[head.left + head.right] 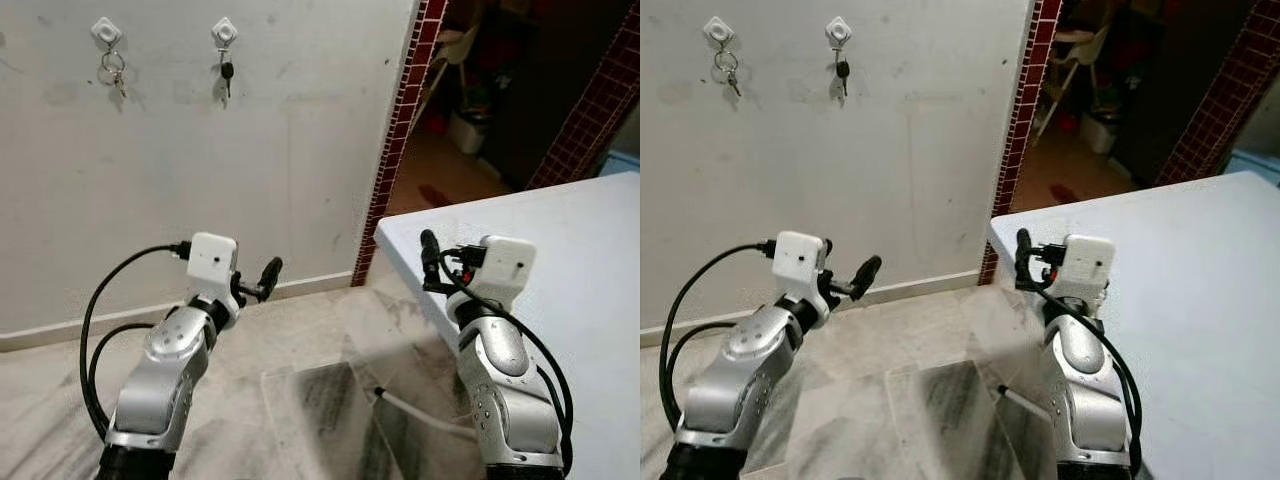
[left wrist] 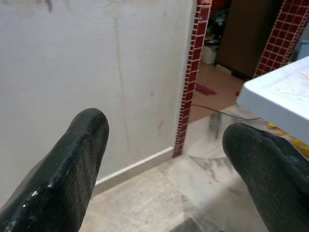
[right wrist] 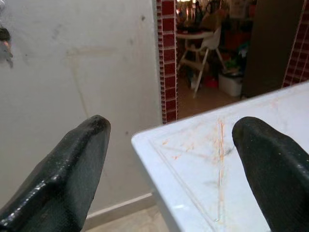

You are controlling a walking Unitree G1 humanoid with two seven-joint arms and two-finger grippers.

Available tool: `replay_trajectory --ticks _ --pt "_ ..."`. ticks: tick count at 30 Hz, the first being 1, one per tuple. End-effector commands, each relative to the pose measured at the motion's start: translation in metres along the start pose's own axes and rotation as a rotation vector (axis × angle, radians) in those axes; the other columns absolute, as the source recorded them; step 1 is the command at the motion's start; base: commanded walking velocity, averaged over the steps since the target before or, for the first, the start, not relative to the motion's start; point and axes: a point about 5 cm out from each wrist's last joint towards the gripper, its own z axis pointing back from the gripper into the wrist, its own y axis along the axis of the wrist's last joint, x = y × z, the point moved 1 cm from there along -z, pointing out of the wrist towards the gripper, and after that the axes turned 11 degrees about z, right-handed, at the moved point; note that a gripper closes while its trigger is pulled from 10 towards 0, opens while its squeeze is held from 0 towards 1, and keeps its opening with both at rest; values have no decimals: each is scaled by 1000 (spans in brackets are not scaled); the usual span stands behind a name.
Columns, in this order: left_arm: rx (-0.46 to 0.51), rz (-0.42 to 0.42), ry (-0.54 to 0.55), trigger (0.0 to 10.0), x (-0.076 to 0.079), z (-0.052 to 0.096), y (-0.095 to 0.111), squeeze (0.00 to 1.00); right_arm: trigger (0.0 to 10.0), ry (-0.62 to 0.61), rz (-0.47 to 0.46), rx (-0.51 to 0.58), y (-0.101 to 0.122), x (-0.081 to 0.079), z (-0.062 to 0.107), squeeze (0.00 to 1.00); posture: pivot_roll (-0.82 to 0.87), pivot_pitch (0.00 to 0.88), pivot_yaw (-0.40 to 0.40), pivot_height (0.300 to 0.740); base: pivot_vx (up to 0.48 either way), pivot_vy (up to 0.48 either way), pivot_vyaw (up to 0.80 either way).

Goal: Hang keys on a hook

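In the left eye view, the left gripper is raised at 7 o'clock and the right gripper at 4 o'clock beside the white table, while two sets of keys hang on wall hooks at 11 o'clock. In the left wrist view its fingers stand wide apart with nothing between, facing the wall. In the right wrist view the fingers are also spread and empty, above the table corner.

Matt scuffed plaster wall, veined marble floor, metal keys.

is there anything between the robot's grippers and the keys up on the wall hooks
Nothing visible. Both sets of keys hang on their hooks, high on the bare wall. The left gripper and right gripper sit lower, open and empty.
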Motion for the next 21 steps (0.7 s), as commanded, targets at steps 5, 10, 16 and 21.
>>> replay_trajectory --ticks 5,10,16,21 --pt "-67 -46 -44 10000 -1 -4 -12 0 10000 -50 -61 -40 -13 1 -5 0 189 0 6 740 0 0 0" --pt "-118 -47 -60 10000 3 -7 -27 0 10000 -123 -54 -108 -25 6 -5 0 165 0 -27 740 0 0 0" --pt "-183 -5 -133 10000 20 -2 -46 0 10000 -243 38 -134 -28 22 -7 0 145 0 -61 740 0 0 0" --pt "-240 26 -248 10000 38 6 -54 0 10000 -274 80 -165 -28 31 -12 0 132 0 -71 740 0 0 0"
